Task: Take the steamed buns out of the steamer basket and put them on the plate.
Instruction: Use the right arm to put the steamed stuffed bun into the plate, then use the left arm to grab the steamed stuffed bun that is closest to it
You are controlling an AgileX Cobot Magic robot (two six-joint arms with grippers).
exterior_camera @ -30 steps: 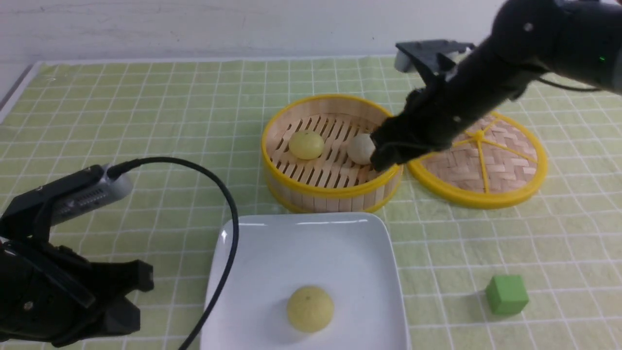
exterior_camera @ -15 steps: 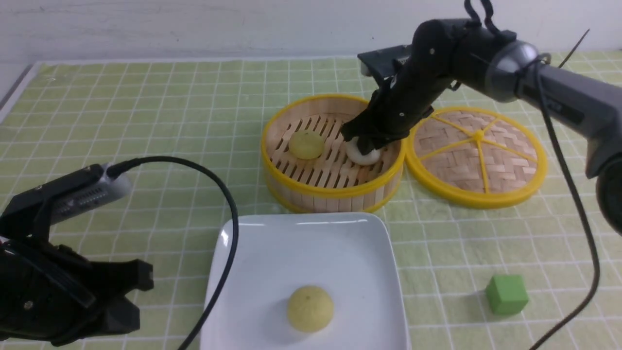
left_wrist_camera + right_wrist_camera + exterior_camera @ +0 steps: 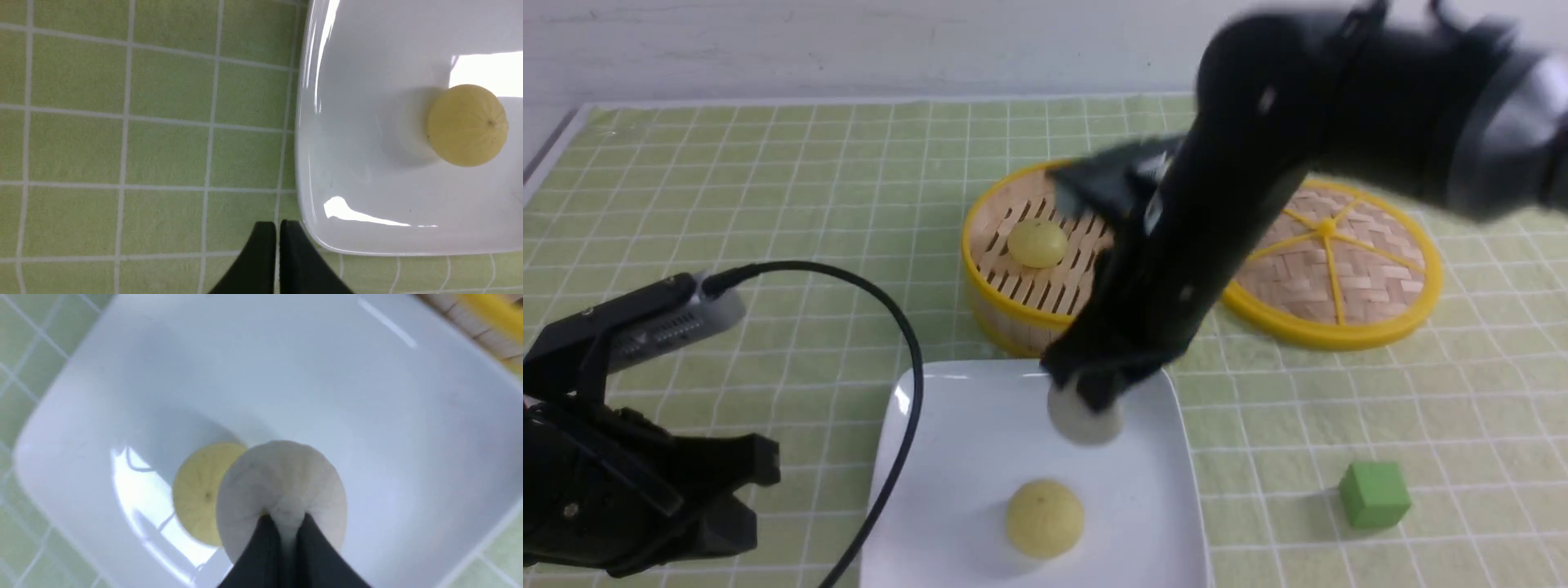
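Right tool (image 3: 1094, 392) pinches the greyish-beige bun (image 3: 1085, 423) over the plate (image 3: 964, 441), a yellow bun (image 3: 1044, 518) just nearer; a second yellow bun (image 3: 1036, 243) lies in the steamer basket (image 3: 1001, 306) behind it. Left tool (image 3: 278, 232): tips together, empty.

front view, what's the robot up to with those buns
The right gripper is pinching a greyish bun and holding it over the white plate, not yet released. A yellow bun already lies on the plate, and a second yellow bun sits in the steamer basket. The left gripper is shut and holds nothing, off the plate's edge over the green cloth.
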